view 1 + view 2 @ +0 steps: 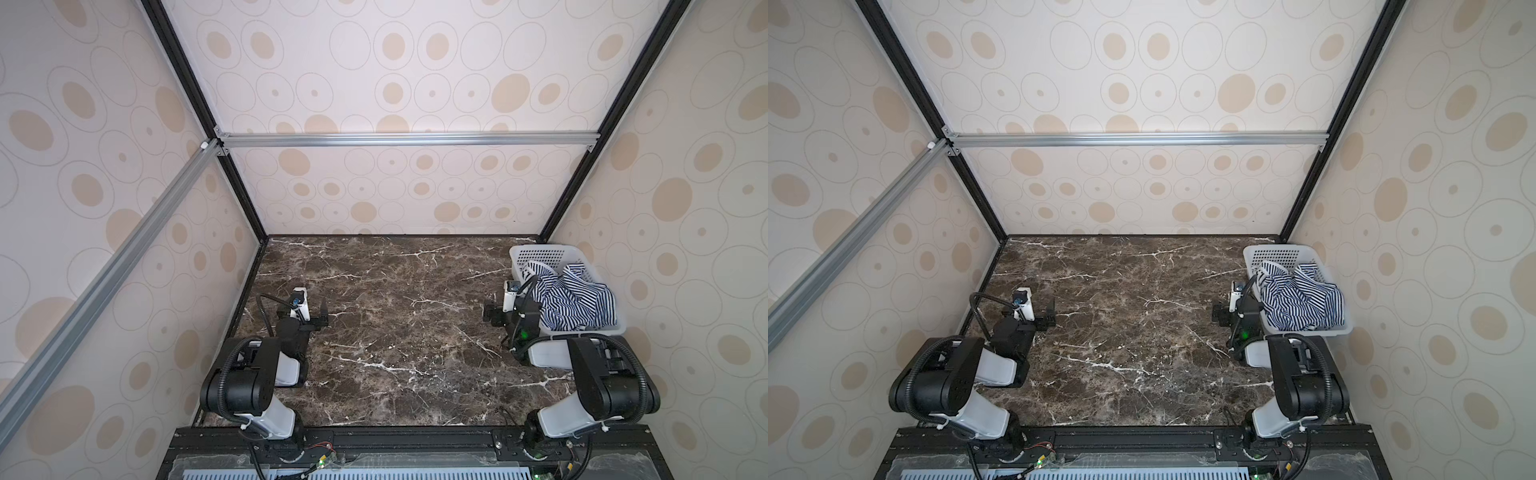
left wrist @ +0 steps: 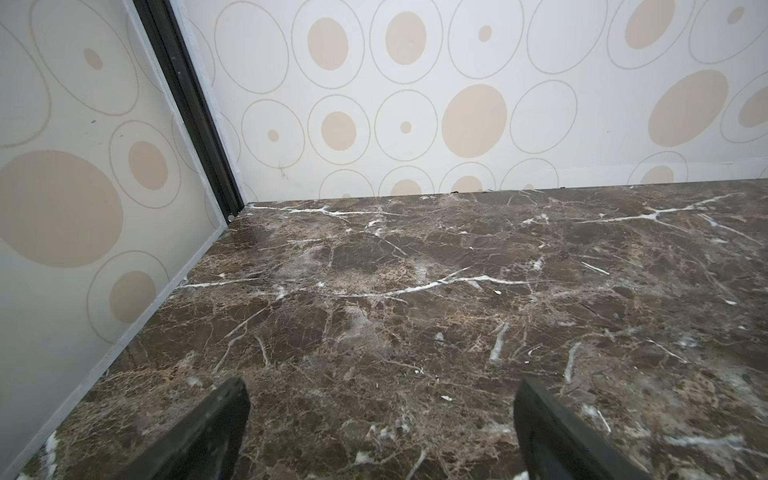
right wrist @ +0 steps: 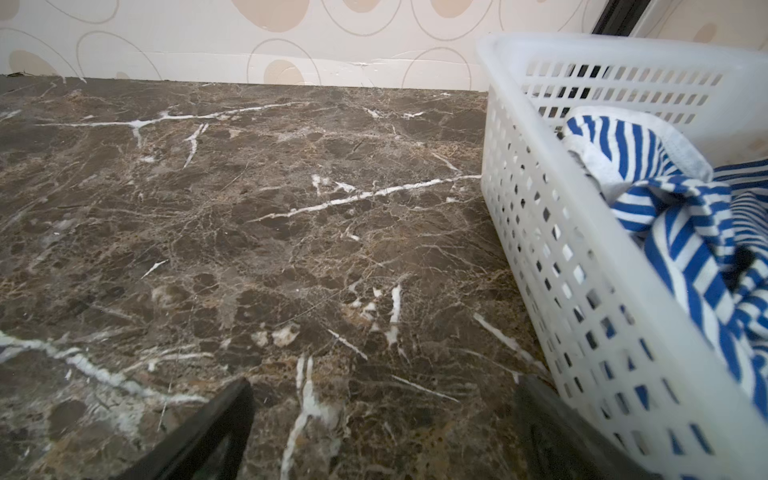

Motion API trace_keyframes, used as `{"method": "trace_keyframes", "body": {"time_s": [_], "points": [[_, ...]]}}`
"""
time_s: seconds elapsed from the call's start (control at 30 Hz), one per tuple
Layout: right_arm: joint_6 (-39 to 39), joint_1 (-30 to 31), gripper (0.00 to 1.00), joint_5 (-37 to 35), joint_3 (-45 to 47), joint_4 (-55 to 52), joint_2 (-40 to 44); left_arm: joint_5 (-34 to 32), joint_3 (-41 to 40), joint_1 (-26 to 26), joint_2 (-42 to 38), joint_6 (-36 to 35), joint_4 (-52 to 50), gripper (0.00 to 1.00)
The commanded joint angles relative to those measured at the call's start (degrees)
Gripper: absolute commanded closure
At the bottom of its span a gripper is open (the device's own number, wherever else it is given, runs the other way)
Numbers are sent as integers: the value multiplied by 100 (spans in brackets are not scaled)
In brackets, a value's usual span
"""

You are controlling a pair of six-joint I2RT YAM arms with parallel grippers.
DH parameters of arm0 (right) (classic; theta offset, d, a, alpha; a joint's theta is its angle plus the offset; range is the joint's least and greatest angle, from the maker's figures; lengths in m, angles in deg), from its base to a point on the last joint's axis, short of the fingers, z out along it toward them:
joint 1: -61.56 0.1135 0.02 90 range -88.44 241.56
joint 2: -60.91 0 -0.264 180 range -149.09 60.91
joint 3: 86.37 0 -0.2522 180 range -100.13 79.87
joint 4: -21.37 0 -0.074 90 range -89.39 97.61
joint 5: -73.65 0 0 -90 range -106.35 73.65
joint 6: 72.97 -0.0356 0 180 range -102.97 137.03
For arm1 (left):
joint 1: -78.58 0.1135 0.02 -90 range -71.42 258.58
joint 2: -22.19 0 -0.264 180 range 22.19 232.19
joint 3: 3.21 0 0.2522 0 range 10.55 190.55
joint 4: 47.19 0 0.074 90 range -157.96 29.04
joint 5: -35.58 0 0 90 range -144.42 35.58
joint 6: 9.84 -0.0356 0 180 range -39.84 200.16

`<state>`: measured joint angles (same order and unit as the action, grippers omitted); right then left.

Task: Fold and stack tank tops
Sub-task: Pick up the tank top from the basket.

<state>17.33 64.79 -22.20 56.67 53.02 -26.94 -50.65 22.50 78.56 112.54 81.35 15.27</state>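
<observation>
Tops (image 1: 569, 301) bunched up in the basket (image 1: 536, 250)
Left gripper (image 2: 380, 399) and right gripper (image 3: 384, 399) both wide open, holding nothing.

The tank tops (image 1: 571, 301) have dark blue and white stripes. The basket (image 1: 536, 252) is white. The table (image 1: 395, 316) is brown with white lines. The walls (image 1: 395, 91) are cream with tan dots.

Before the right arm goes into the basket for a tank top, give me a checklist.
1. right gripper open and empty: ok.
2. left gripper open and empty: ok.
3. tank tops lying in the basket: ok.
4. One top separable from the other: cannot tell, they are bunched together.
5. right gripper over the basket: not ok, it sits outside the wall.
6. table free for folding: ok.
</observation>
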Motion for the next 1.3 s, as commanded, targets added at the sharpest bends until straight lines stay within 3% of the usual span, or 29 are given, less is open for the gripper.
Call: {"method": "trace_keyframes", "body": {"time_s": [0.0,1.13,1.27], "points": [[25,-4,0,-118,-97,41,-48,45,45,-3,14,-154,235,1],[23,-6,0,-127,-92,61,-48,45,45,-1,18,-154,233,1],[72,-5,0,-70,-54,124,-9,-288,-91,-2,-35,-61,459,1]]}}
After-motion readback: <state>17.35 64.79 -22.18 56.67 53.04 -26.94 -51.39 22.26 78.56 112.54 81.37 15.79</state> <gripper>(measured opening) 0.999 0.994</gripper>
